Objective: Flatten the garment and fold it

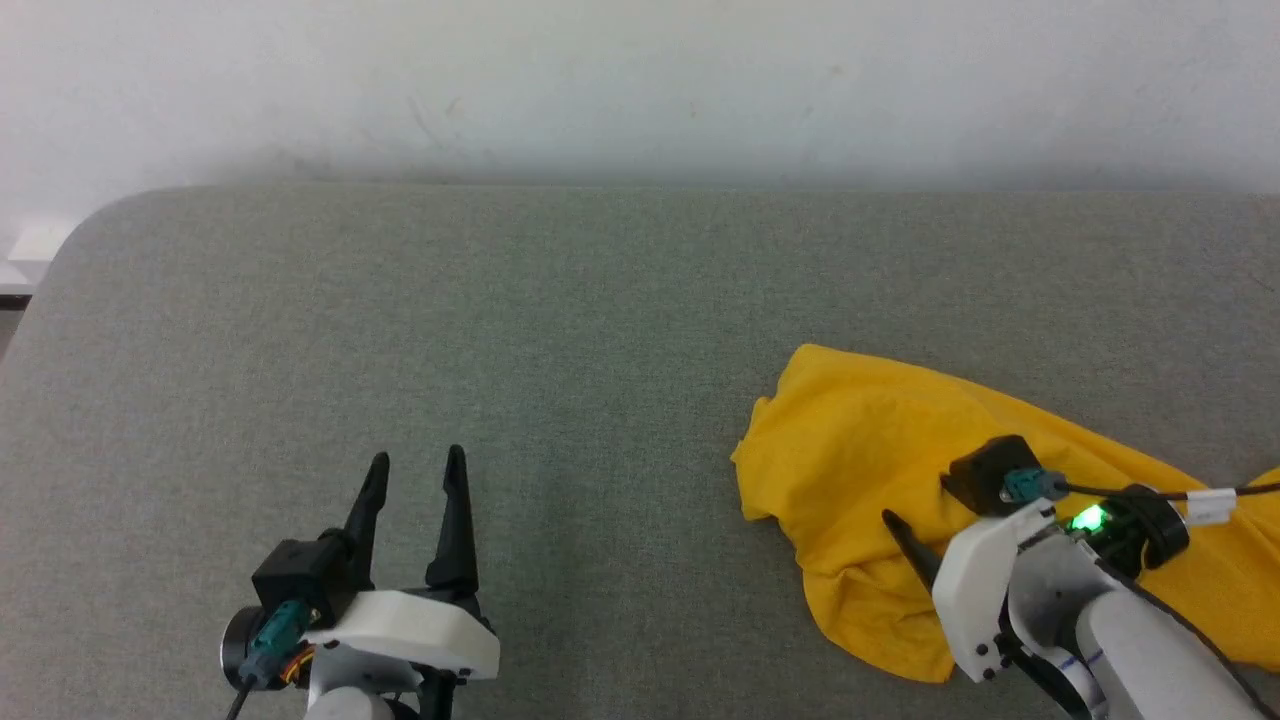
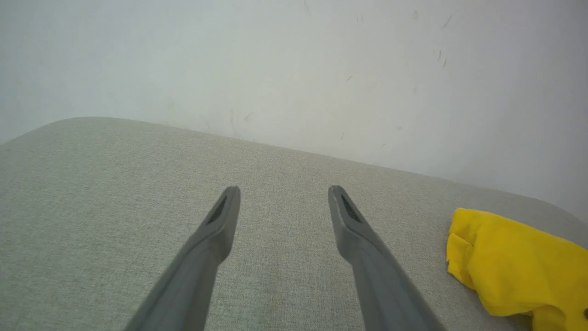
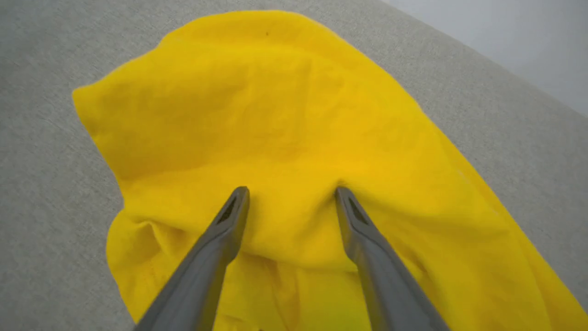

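Note:
The garment (image 1: 850, 450) is a crumpled mustard-yellow heap on the right side of the grey padded surface (image 1: 560, 330), running out of view at the right edge. My right gripper (image 3: 291, 191) stands open over the heap. Both tips rest on the fabric, and a soft ridge of cloth bulges between the fingers. In the head view one dark finger (image 1: 912, 550) of it lies on the cloth, while the wrist hides the other. My left gripper (image 1: 417, 458) is open and empty, low over bare surface well left of the garment (image 2: 514, 262).
A white wall (image 1: 640, 90) rises right behind the surface's far edge. The surface's far left corner (image 1: 85, 220) is rounded, with a small white object (image 1: 35, 250) beyond it. Bare grey fabric stretches between the two grippers and toward the wall.

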Robot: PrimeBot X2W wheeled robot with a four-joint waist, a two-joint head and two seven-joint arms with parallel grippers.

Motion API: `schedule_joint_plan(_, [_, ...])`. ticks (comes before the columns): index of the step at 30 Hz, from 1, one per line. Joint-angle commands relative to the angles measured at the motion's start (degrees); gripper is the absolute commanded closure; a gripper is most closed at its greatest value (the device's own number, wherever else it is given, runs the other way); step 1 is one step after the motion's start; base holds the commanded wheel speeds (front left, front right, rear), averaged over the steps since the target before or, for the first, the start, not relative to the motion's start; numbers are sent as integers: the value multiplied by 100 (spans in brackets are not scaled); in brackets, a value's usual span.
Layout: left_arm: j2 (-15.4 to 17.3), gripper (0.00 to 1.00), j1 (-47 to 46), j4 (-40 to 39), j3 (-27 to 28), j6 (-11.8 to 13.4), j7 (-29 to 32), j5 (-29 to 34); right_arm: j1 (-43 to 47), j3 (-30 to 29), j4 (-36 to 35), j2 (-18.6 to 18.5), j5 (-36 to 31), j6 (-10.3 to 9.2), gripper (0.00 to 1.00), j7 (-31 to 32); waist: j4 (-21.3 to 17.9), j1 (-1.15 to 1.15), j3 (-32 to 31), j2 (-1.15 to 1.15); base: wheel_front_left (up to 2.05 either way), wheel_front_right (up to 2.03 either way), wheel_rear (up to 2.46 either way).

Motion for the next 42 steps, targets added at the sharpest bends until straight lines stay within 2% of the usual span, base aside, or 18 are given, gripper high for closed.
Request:
schedule_joint_plan(1, [-39, 0, -115, 30, -16, -44, -38, -10, -197, 121, 132, -28, 117, -6, 0, 10, 128, -1, 197, 0, 0, 0, 0])
schedule_joint_plan(6, [-137, 0, -304, 125, -51, -105, -68, -7, -1019, 791, 934, -178, 674, -6, 0, 356, 252, -1, 437, 0, 0, 0, 0])
schedule_joint_plan(10, [-198, 0, -427, 226, -62, -177, -79, 5, -1476, 1331, 1672, -294, 1262, -6, 1, 1214, 364, -1, 525, 0, 0, 0, 0])
schedule_joint_plan(11, [-213, 0, -450, 241, -58, -192, -80, 10, -1538, 1397, 1802, -275, 1482, -6, 52, 1412, 389, -1, 528, 0, 0, 0, 0])
schedule_joint_plan(12, [-227, 0, -467, 250, -52, -209, -81, 19, -1601, 1512, 1883, -274, 1659, -6, 68, 1619, 420, -1, 524, 0, 0, 0, 0])
schedule_joint_plan(13, [-239, 0, -475, 253, -35, -219, -82, 30, -1689, 1597, 1908, -278, 1808, -6, 100, 1735, 435, -1, 522, 0, 0, 0, 0])
schedule_joint_plan(14, [-250, 0, -477, 248, -11, -225, -82, 42, -1787, 1630, 1900, -266, 1966, -6, 100, 1772, 442, -1, 526, 0, 0, 0, 0])
schedule_joint_plan(16, [-269, 0, -475, 231, 32, -239, -83, 73, -2039, 1658, 1769, -244, 2213, -6, 100, 1574, 449, -1, 534, 0, 0, 0, 0])
schedule_joint_plan(21, [-311, 0, -506, 190, 83, -296, -83, 161, -2813, 1342, 1677, -200, 2458, -6, 100, 367, 445, -1, 639, 0, 0, 0, 0])
schedule_joint_plan(24, [-334, 0, -588, 181, 64, -344, -83, 213, -3237, 1129, 1978, -223, 2333, -6, 100, -302, 482, -1, 746, 0, 0, 0, 0])
schedule_joint_plan(27, [-358, 0, -705, 184, 16, -398, -84, 257, -3546, 749, 2583, -253, 2130, -6, 100, -906, 558, -1, 868, 0, 0, 0, 0])
schedule_joint_plan(28, [-365, 0, -747, 190, -3, -416, -84, 270, -3603, 618, 2820, -229, 2067, -6, 91, -1075, 587, -1, 905, 0, 0, 0, 0])
schedule_joint_plan(29, [-372, 0, -784, 196, -18, -432, -84, 278, -3632, 533, 3039, -184, 2021, -6, 62, -1206, 606, -1, 934, 0, 0, 0, 0])
schedule_joint_plan(30, [-378, 0, -810, 202, -26, -444, -84, 284, -3643, 506, 3237, -146, 1959, -6, 21, -1315, 617, -1, 957, 0, 0, 0, 0])
schedule_joint_plan(31, [-383, 0, -831, 206, -31, -453, -84, 289, -3637, 500, 3414, -107, 1909, -6, 0, -1411, 625, -1, 976, 0, 0, 0, 0])
schedule_joint_plan(36, [-399, 0, -814, 234, 33, -441, -84, 290, -3478, 514, 3834, 67, 1724, -6, 0, -2228, 560, -1, 943, 0, 0, 0, 0])
schedule_joint_plan(42, [-405, 0, -610, 299, 189, -392, -84, 346, -3066, 324, 3620, 51, 1469, -6, 0, -3279, 355, -1, 652, 0, 0, 0, 0])
